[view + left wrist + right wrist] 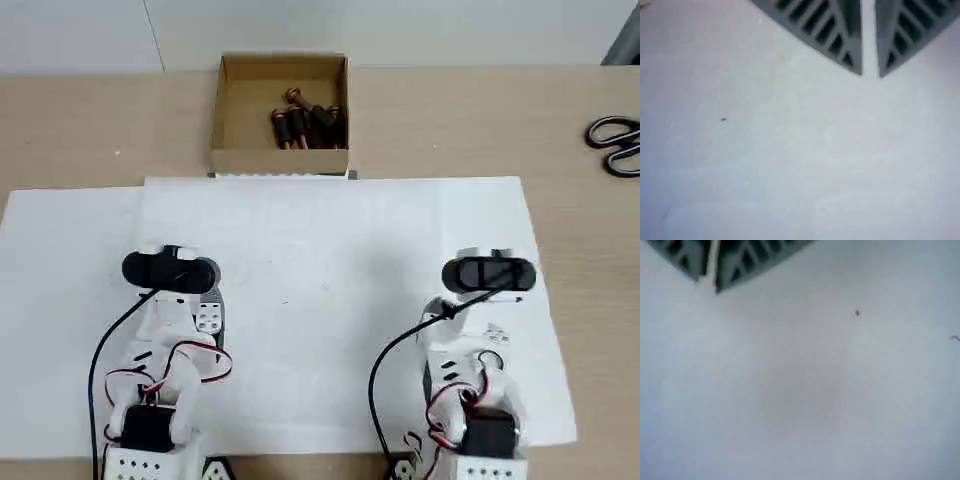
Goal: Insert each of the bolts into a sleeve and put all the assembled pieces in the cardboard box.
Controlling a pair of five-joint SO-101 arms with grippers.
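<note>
Both my claws idle, the pieces boxed
My left claw (869, 74) and right claw (709, 286) hang over the white paper (330, 260), fingers drawn together on nothing; the bolt-and-sleeve pieces (308, 124) lie in the cardboard box (280, 160) just beyond the paper's far edge

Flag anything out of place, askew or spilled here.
Nothing looks spilled or damaged. The assembled pieces lie bunched in the cardboard box, one tilted against the rest. Scissors lie off the paper.

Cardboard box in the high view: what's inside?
The open brown cardboard box holds a cluster of dark, copper-toned bolt-and-sleeve pieces, right of its middle. They overlap, so their number cannot be told.
</note>
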